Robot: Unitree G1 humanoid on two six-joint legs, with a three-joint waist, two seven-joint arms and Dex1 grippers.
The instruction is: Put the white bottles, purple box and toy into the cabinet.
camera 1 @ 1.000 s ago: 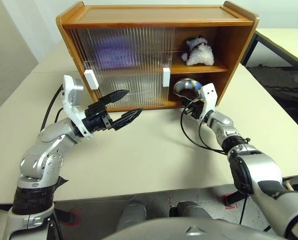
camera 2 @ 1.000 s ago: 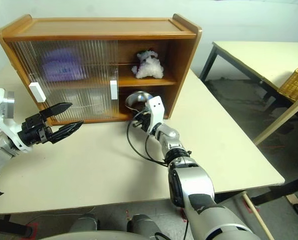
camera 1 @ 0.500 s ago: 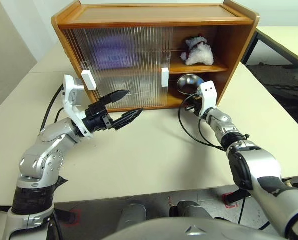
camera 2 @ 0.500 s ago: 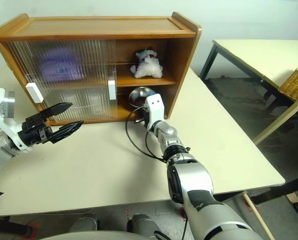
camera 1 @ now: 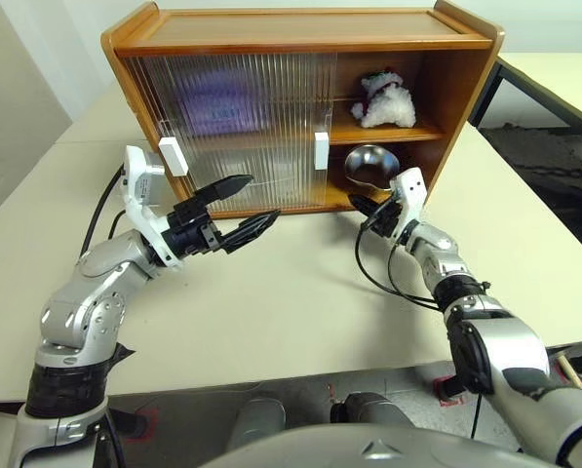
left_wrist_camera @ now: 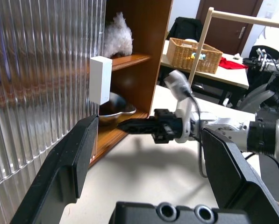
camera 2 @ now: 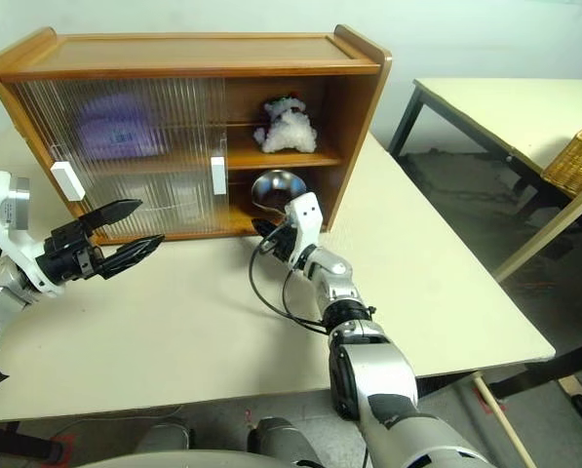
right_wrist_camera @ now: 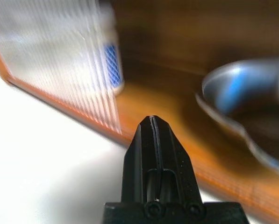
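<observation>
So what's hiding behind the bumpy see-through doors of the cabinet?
Behind the ribbed doors, a blurry purple shape sits on the upper shelf. A white bottle peeks out below. Anything else there is too blurred to tell.

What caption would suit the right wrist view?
Shut right gripper before the cabinet's lower shelf, steel bowl beside a white bottle.
</observation>
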